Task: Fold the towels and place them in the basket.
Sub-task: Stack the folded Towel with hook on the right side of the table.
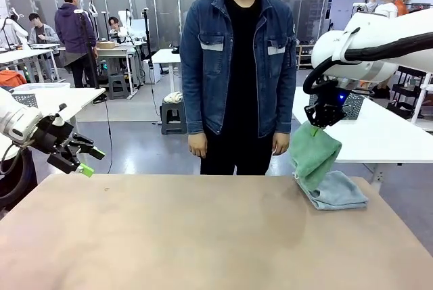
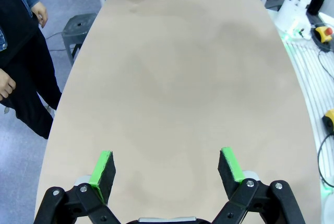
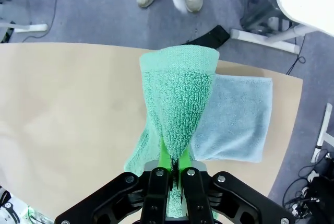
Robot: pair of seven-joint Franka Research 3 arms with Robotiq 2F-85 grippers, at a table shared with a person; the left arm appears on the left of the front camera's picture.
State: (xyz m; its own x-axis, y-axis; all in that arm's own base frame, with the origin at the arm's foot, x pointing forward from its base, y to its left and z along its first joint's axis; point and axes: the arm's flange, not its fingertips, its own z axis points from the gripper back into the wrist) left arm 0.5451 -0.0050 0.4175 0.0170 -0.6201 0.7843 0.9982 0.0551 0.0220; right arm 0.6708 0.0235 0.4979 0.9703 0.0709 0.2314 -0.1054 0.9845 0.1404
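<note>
Towel already lifted: front view has the right gripper clamped on a mint green terry towel, which hangs above a folded pale blue-grey terry towel at the wooden table's right far corner. Left wrist view: left gripper jaws wide apart, holding nothing, over bare tabletop. Right wrist view: green towel pinched, its lower part draped onto the blue-grey one. Folding and basket placement seem left to do.

Mint green towel is hanging pinched at its top, draping onto the folded pale blue-grey towel lying flat at the table's far right edge.
</note>
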